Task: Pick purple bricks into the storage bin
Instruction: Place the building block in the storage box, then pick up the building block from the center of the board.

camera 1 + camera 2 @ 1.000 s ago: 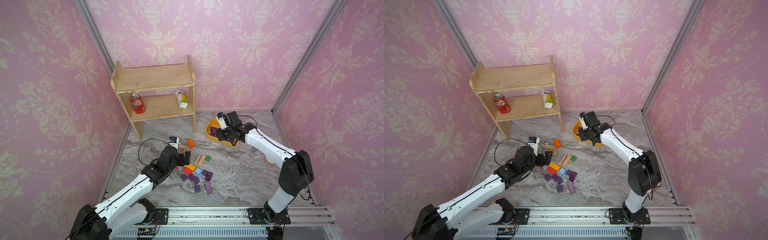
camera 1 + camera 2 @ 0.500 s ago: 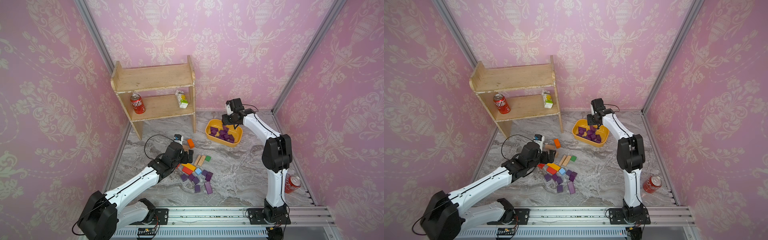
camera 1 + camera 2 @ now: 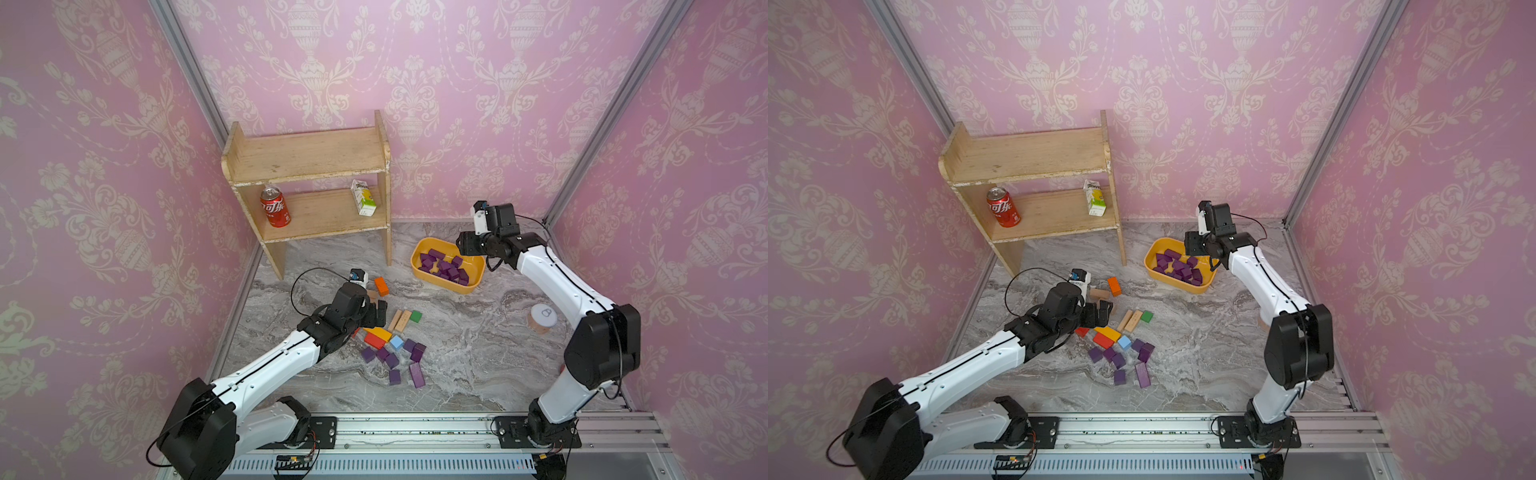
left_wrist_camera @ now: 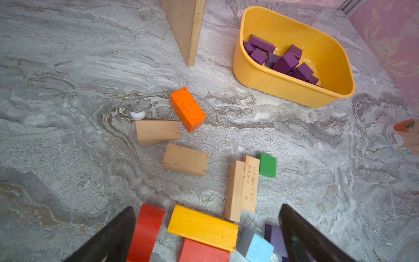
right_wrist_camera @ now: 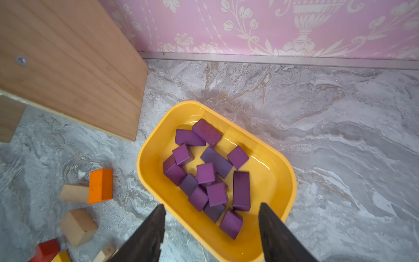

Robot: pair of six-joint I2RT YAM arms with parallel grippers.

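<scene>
Caught only tips of left jaws in wrist view: spread wide, empty, near red block (image 4: 147, 226), w/ one purple brick (image 4: 273, 238) half hidden behind a tip. Found right jaws parted, empty, above glossy storage bin (image 5: 149, 163) holding approx a dozen matte purple bricks (image 5: 215, 177); spotted more loose on marbled table (image 3: 478, 353). Saw them shut a few secs earlier.

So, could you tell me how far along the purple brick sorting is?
Done: about a dozen purple bricks lie in the storage bin. In hand: nothing; right gripper open over the bin, left gripper open above the mixed blocks. Left: roughly seven loose bricks on the table.
</scene>
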